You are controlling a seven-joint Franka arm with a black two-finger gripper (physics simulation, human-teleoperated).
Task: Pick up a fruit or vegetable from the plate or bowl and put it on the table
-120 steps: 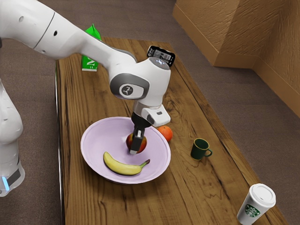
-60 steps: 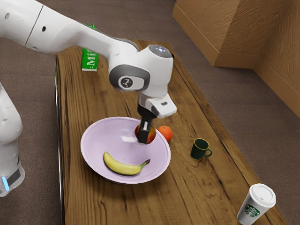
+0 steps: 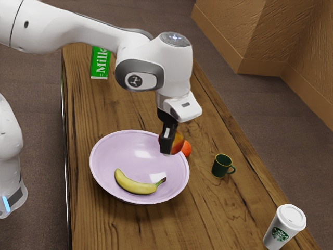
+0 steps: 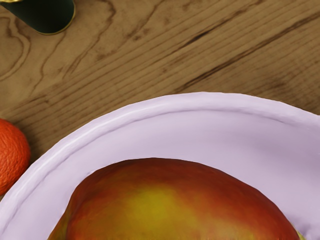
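Brown carpet [image 3: 36,83] surrounded the wooden table [image 3: 96,221], and there sat the lilac bowl [image 3: 117,151], bare wood reaching from its rim toward both table ends! Milk carton [image 3: 100,64], well beyond the bowl; Starbucks cup [image 3: 289,219], well apart from it, by the table's edge. Banana [image 3: 135,186] inside the bowl, green mug [image 3: 219,165] near it, handle outward. And the gripper [image 3: 169,148] had the mango [image 3: 178,142] held, up above the bowl's rim, the orange [image 3: 187,149] crowding that side!
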